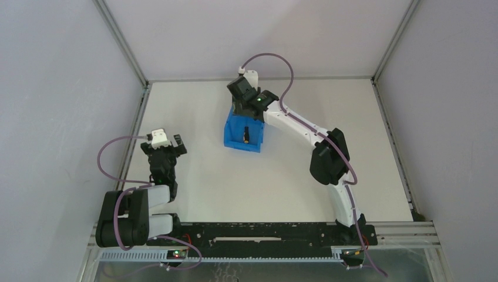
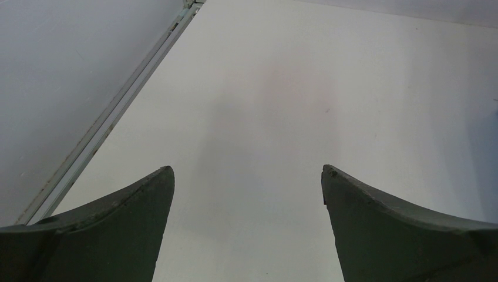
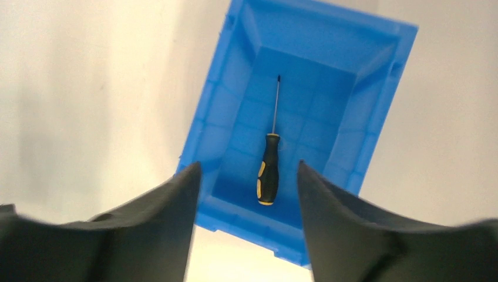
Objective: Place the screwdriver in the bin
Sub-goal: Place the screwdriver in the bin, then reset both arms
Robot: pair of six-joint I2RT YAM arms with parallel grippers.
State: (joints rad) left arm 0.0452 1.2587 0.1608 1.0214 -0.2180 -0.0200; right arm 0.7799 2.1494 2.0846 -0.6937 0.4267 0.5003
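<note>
The screwdriver point(image 3: 269, 170), black handle with yellow marks and a thin shaft, lies flat on the floor of the blue bin point(image 3: 376, 141). In the top view the screwdriver point(image 1: 246, 135) shows inside the bin point(image 1: 232, 134) near the table's far middle. My right gripper point(image 3: 246, 170) is open and empty, raised above the bin's far end; in the top view my right gripper point(image 1: 239, 106) is mostly hidden by its wrist. My left gripper point(image 2: 246, 173) is open and empty over bare table at the left point(image 1: 166, 150).
A metal frame rail point(image 2: 111, 114) runs along the table's left edge, close to my left gripper. Grey walls stand on the left, far and right sides. The arm bases and a black rail point(image 1: 258, 234) line the near edge.
</note>
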